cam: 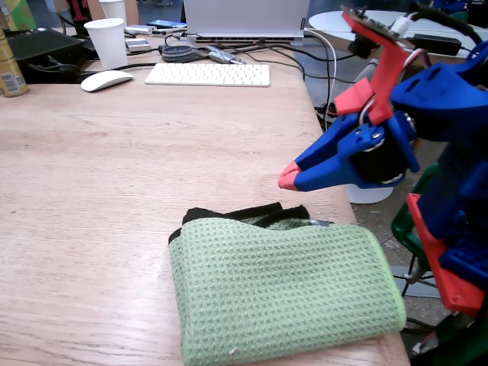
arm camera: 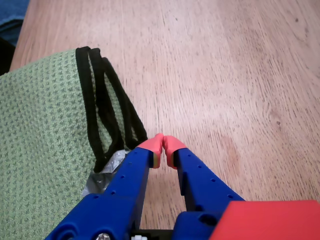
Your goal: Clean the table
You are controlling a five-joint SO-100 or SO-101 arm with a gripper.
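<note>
One gripper (cam: 288,178), tips pressed together w/ nothing between them; wrist view confirms, red tips (arm camera: 163,144) touching, empty. It hangs above the table (cam: 114,198), just off the cloth's far edge, approx 12 o'clock from the cloth (cam: 282,290) in fixed view.

Table fills most of fixed view; pale wood top also runs across the wrist view (arm camera: 225,75). Folded green cloth w/ black trim lies at the near right corner, approx 5 o'clock in frame. In wrist view the cloth (arm camera: 40,150) sits at 9 o'clock of the tips, black trim (arm camera: 107,107) just beside them. Something grey/silvery peeks from under the cloth; can't tell what.

Far end of the table: keyboard (cam: 207,74), mouse (cam: 106,80), cup (cam: 107,42), approx 11–12 o'clock, well apart from the arm.

Step, prob.: approach to the cloth, pre-grasp; no wiping yet. Next move needs jaws spread first, then a drop toward the trimmed edge and a pinch on the folded layers.
</note>
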